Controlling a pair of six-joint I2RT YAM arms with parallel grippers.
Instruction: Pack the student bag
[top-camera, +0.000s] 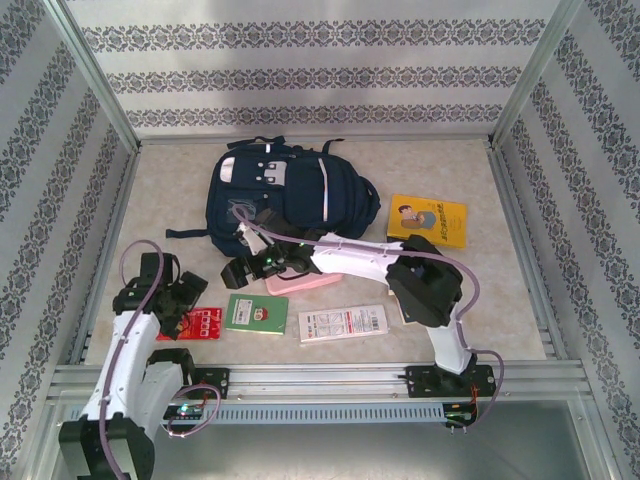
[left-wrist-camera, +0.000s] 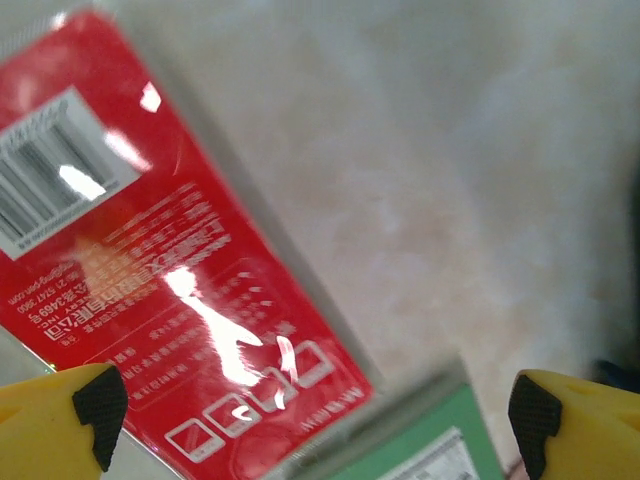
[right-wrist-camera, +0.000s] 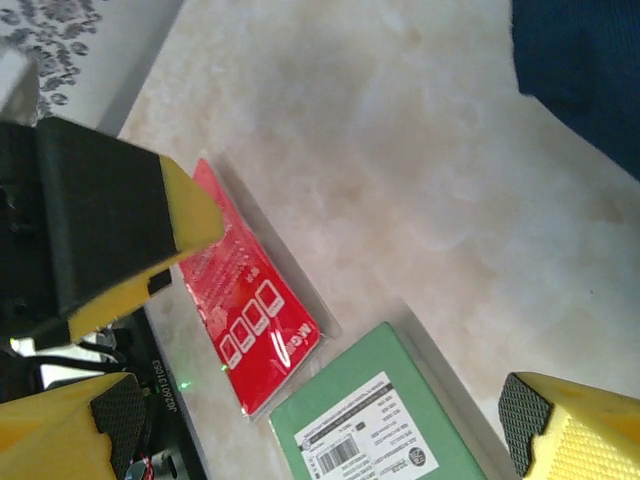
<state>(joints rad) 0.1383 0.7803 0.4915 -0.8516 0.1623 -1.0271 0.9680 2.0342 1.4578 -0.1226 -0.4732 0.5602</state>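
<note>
As seen from above, the student bag (top-camera: 285, 195) lies at the far middle of the table (top-camera: 480, 300), front patches up. I cannot tell whether any compartment is unzipped. No item shows inside it and six lie outside on the table, so I judge the packing barely begun, with nearly all of it left.

Nearest the arms, from left to right, are a red packet (top-camera: 197, 325), a green booklet (top-camera: 257, 312), a white-and-red card pack (top-camera: 343, 322) and an item partly hidden under the right arm. A pink flat item (top-camera: 300, 284) lies between the booklet and the bag, partly under the right arm. A yellow book (top-camera: 427, 220) lies right of the bag, apart from the rest.

The left gripper (left-wrist-camera: 315, 425) hangs over the red packet, jaws spread wide with nothing between them. The packet lies flat on the table beneath, its glossy wrapper catching glare. The right gripper (right-wrist-camera: 320, 435), likewise spread and empty, reaches across to the left above the table between the bag's near edge and the booklet. Its wrist view shows one finger (right-wrist-camera: 190, 215) of the left gripper close by.

My reading is that both grippers crowd the same corner, so whichever takes the packet or booklet needs the other clear. The right arm also bars the straight path from the near items to the bag.
</note>
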